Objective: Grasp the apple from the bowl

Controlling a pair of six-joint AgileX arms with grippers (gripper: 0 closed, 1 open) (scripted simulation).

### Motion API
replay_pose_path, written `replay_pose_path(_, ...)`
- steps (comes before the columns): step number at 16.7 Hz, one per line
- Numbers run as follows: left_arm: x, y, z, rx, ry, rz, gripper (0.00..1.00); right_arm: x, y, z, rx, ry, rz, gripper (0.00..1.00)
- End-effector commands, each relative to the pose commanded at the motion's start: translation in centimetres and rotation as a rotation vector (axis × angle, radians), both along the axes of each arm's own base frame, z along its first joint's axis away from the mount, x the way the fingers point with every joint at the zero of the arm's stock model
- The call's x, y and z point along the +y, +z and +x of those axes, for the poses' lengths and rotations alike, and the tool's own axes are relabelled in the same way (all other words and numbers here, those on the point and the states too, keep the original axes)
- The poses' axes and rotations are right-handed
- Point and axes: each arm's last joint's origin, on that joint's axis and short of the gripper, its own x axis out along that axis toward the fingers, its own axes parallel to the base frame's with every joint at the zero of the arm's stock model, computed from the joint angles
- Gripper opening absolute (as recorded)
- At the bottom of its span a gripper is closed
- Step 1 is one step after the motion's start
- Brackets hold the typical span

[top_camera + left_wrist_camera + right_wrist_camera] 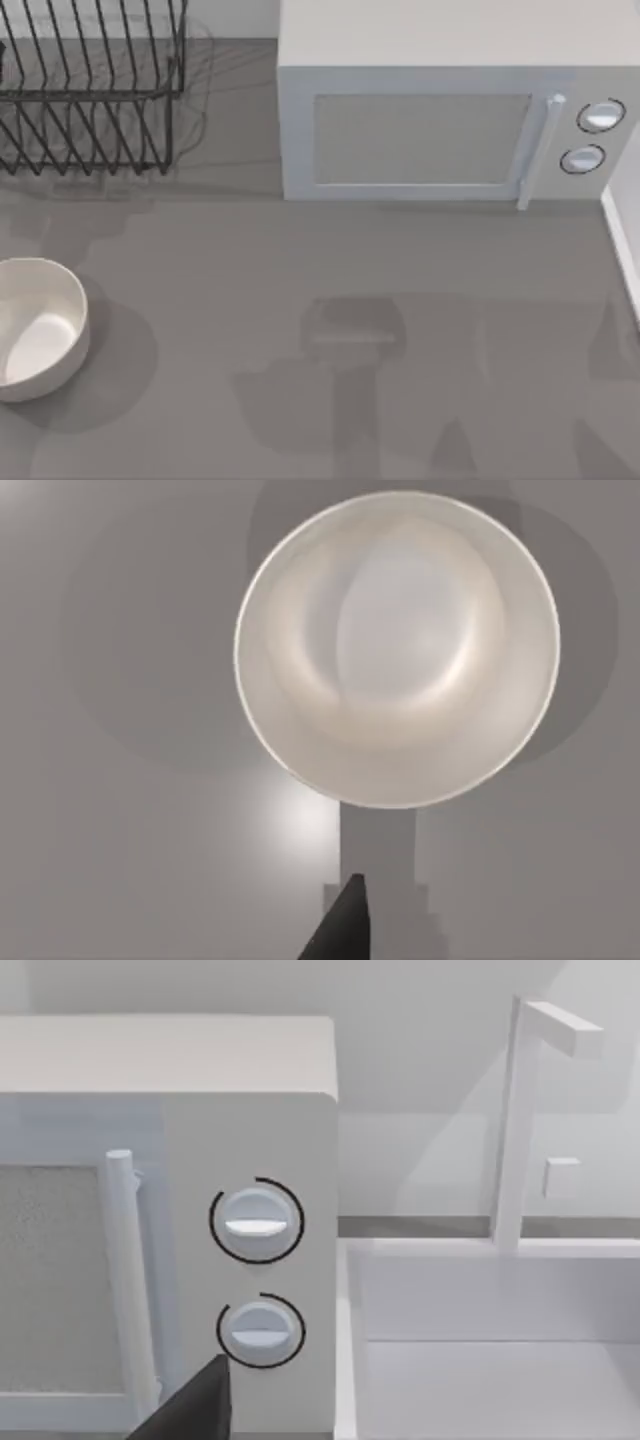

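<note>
Cream bowl (397, 648) on surface (300, 300), top view's left; inside looks empty, no apple. Left tool (345, 925) above bowl, grip state untellable. Advice: locate fruit before descending.

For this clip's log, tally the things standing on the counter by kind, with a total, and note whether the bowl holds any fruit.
Bowl, cream-white, nothing inside it in the top and left wrist views: 1
Microwave, door shut: 1
Wire dish rack, black: 1
Apple: 0
Total: 3

A sink with a faucet sits beside the microwave.
</note>
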Motion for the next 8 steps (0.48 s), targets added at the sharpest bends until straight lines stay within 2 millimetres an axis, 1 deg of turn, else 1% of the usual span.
replay_pose_path(1,0.0,0.3,-0.2,-0.002,0.0,0.0,0.0,0.0,0.0,0.0,0.0,0.0,0.0,1.0)
replay_pose_path(6,0.1,0.1,0.0,0.001,0.003,0.001,0.0,0.0,0.0,0.0,0.0,0.0,0.0,1.0)
replay_pose_path(8,-1.1,-0.5,1.1,0.009,0.004,-0.001,0.0,0.0,0.0,0.0,0.0,0.0,0.0,1.0)
